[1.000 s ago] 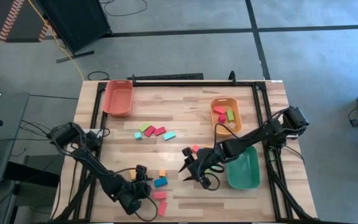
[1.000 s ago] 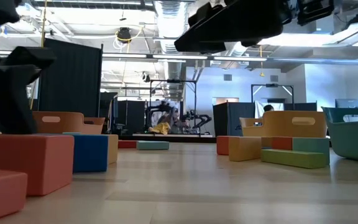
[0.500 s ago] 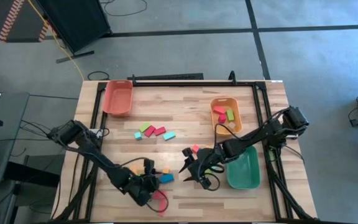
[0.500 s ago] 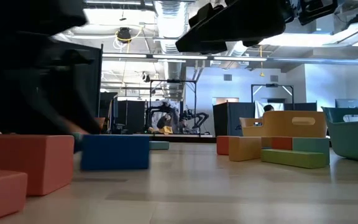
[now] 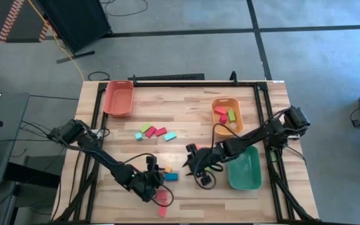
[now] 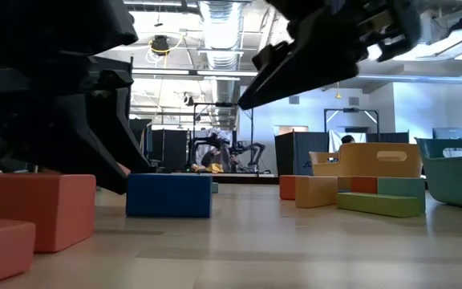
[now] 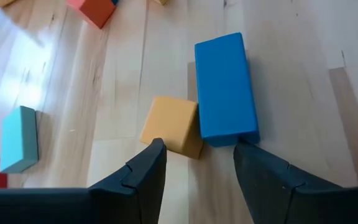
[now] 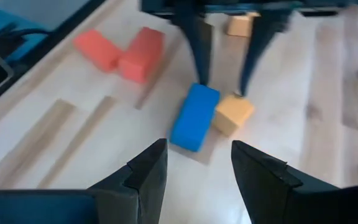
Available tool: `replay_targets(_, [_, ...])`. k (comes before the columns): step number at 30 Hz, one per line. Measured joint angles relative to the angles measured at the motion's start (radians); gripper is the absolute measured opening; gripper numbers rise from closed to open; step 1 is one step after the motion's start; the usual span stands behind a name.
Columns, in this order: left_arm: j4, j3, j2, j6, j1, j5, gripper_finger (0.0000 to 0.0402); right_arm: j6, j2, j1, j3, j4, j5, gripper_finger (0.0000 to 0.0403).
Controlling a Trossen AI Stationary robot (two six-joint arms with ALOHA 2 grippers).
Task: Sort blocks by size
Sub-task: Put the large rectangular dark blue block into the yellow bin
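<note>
Table (image 5: 186, 119): it held three trays and many loose blocks, so the sorting looked only partly done.
Green tray (image 5: 245, 170): it sat at 4 o'clock on the table, and no block showed inside it.
Red tray (image 5: 118, 99): it sat at 11 o'clock and looked empty too.
Orange tray (image 5: 227, 115): it sat at 2 o'clock with a few red and green blocks in it.
Middle blocks (image 5: 155, 132): a small bunch lay loose near the middle, not sorted yet.
Pink blocks (image 5: 162, 200): two lay loose at 6 o'clock.
Left gripper (image 7: 197, 163): at 7 o'clock, its fingers were apart and held nothing, touching the near ends of the blue block (image 7: 225, 87) and the little orange block (image 7: 169, 125).
Right gripper (image 8: 196, 162): at 5 o'clock, fingers apart and empty, well back from the same two blocks.
</note>
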Motion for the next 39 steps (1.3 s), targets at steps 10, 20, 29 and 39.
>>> replay_targets(10, [-0.001, 0.001, -0.001, -0.019, 0.0, -0.002, 0.0178, 0.071, 0.176, -0.003, 0.016, 0.097, 0.001, 0.0268])
replay_targets(20, [0.0, 0.001, -0.001, -0.024, 0.003, -0.004, 0.0178, 0.128, 0.269, 0.041, 0.114, 0.083, 0.151, 0.0283])
replay_targets(29, [0.002, 0.001, -0.002, -0.035, 0.007, -0.005, 0.0178, 0.205, 0.362, 0.046, 0.176, 0.083, 0.158, 0.0283])
replay_targets(39, [0.0, 0.001, -0.002, -0.056, -0.003, -0.004, 0.0178, 0.222, 0.371, 0.046, 0.19, 0.081, 0.267, 0.0268])
